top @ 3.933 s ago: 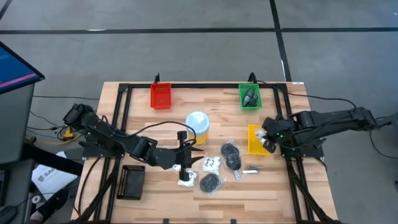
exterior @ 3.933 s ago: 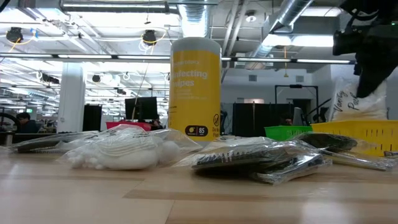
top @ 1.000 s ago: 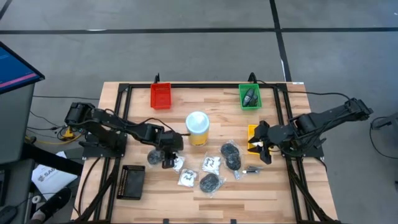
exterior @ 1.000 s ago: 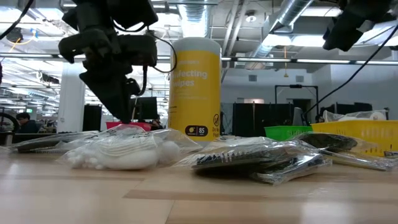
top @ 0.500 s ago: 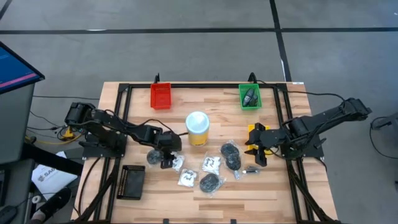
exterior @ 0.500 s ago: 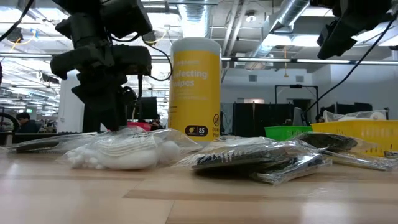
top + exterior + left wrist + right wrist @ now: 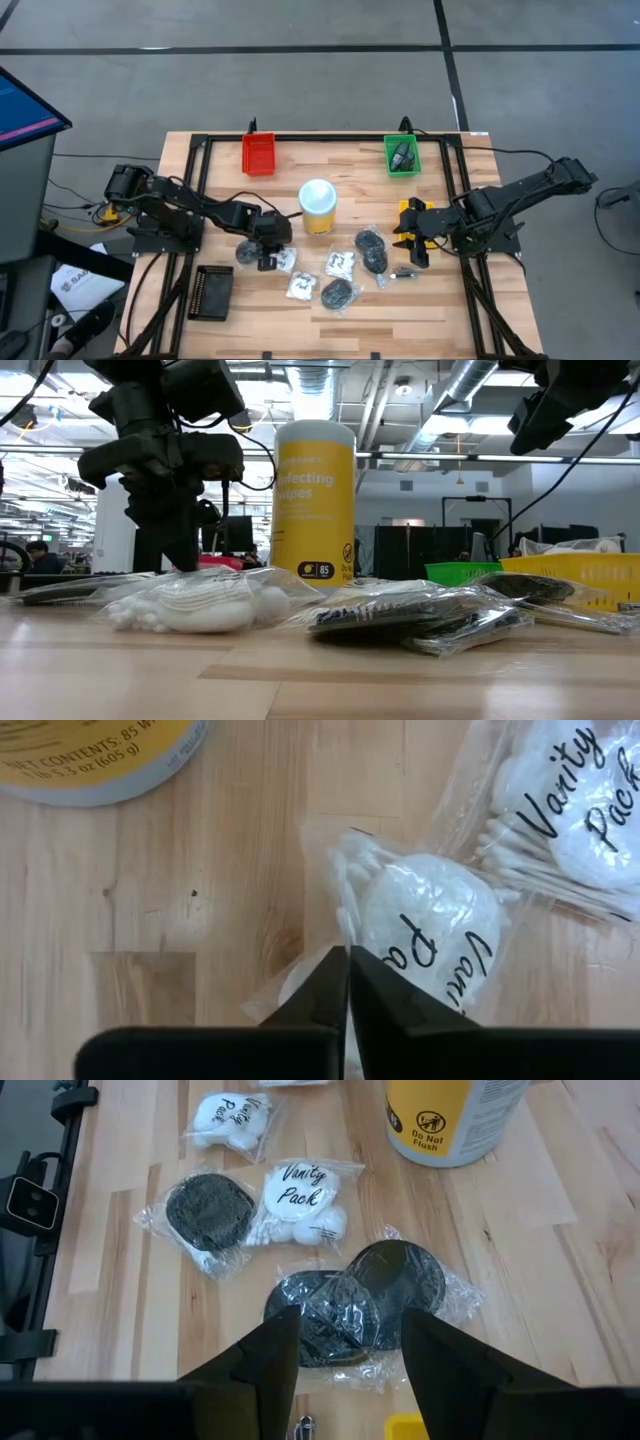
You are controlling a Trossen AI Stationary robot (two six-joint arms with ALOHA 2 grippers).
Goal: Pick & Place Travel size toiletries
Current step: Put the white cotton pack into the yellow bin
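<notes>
Wooden planks make up the table, with the yellow tub near its centre. At three o'clock from the tub the right gripper hovers beside the yellow tray, its fingers spread above two dark round bundles in clear bags. At eight o'clock from the tub the left gripper reaches down to a white sachet, its fingers pressed together on the bag's edge. More white sachets and another dark bundle lie at five o'clock.
</notes>
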